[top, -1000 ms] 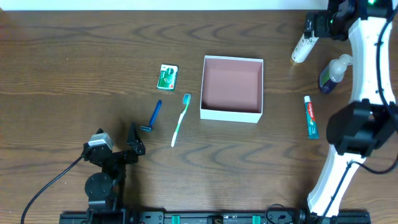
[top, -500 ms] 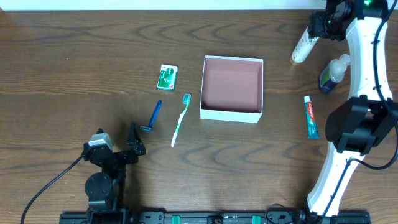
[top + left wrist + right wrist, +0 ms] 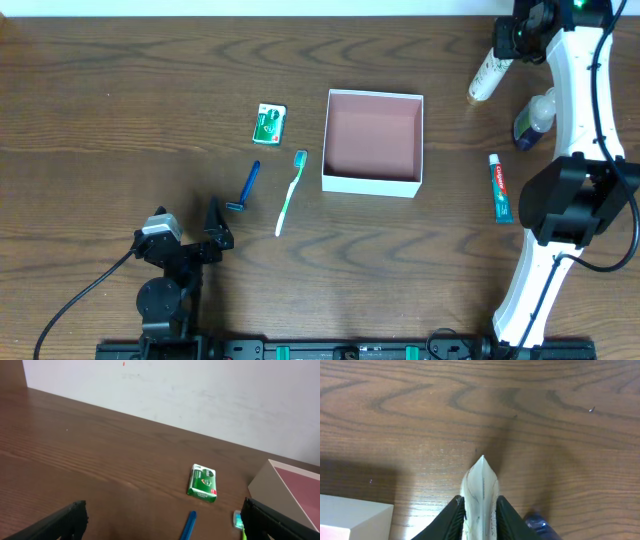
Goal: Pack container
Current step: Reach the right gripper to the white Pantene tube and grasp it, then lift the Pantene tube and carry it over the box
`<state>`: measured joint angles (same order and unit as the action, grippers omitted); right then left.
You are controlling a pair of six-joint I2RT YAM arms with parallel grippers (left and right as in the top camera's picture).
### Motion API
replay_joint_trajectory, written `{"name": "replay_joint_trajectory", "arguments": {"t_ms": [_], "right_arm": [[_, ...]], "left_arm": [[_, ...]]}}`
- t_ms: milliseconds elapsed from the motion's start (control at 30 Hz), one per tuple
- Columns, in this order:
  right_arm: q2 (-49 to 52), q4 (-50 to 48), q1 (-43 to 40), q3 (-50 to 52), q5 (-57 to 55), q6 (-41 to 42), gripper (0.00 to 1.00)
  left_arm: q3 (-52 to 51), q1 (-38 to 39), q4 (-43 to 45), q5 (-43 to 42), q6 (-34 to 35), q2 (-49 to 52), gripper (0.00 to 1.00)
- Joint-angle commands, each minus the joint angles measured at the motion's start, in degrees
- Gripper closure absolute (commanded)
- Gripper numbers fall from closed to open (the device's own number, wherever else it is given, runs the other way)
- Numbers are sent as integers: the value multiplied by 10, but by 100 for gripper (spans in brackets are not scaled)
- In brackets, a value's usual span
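The right end effector is pinching a white tube between its two fingers, the tube's sealed tip pointing up into the gripper. Gripping it across the flat sides probably keeps it from slipping. The tube is still resting on the table. This is at the far right of the table, with a dark blue pump bottle just beside it and a toothpaste tube nearer. The container sits mid-table to the left, empty, so the packing seems only to be starting. Further left lie a toothbrush, a blue razor and a green packet. The left end effector rests near left, fingers spread wide, holding nothing.
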<state>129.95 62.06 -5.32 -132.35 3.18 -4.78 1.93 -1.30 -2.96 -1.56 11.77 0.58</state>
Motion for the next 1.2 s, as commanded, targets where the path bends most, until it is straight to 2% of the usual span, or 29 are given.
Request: {"name": "replay_joint_trajectory", "arguments": {"t_ms": [0,267,567,867,967,1167], "right_arm": [[5,0,5,-5,3,11,82],[5,2,5,-5,3,11,99],[-32,6,6,-7,6,11,99],[-169,37,8,-7,91,11,99],[-217,64,12,-7,101,8,99],[-305,124,35,-7,197,-16,99]], "left_arm": [[-17,-2,-10,-2,-3,-3,2],[-17,-2,-10,-2,-3,-3,2],[-17,-2,-10,-2,-3,-3,2],[-17,-2,-10,-2,-3,-3,2],[-17,-2,-10,-2,-3,-3,2],[-17,-2,-10,-2,-3,-3,2]]}}
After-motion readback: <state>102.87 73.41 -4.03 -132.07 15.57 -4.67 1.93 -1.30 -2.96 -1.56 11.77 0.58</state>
